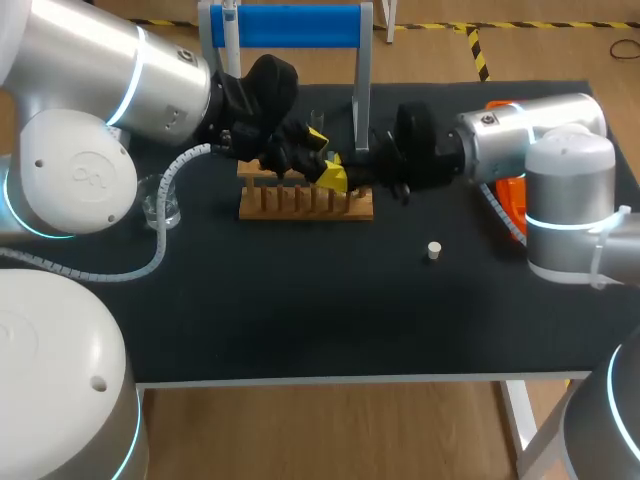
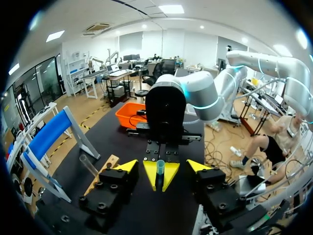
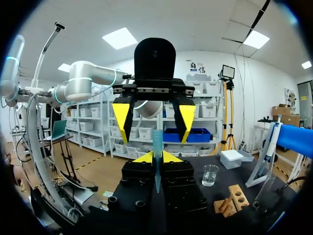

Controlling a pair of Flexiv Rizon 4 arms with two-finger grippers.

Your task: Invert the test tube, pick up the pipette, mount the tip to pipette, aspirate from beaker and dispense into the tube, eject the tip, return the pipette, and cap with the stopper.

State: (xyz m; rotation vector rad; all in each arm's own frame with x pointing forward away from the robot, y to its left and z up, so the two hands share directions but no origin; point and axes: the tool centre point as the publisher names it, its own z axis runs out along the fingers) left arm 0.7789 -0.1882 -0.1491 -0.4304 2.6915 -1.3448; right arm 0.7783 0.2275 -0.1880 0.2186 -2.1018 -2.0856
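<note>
A bluish clear test tube (image 3: 157,147) hangs above the wooden rack (image 1: 305,203), gripped between the yellow tips of my right gripper (image 3: 157,157), which is shut on it. My left gripper (image 2: 163,166) faces the right one head-on. Its fingers (image 2: 128,166) stand open, one on each side of the tube (image 2: 160,167), and do not touch it. In the head view both grippers meet over the rack's right half; the left gripper (image 1: 326,160) shows its yellow tips there, and the tube's end shows between them. The white stopper (image 1: 434,250) lies on the mat, right of the rack.
A glass beaker (image 1: 160,203) stands at the left, beneath my left arm. The blue pipette stand (image 1: 290,25) rises behind the rack. An orange tray (image 1: 512,195) sits at the right under my right arm. A second clear tube (image 2: 89,165) leans at the rack's end.
</note>
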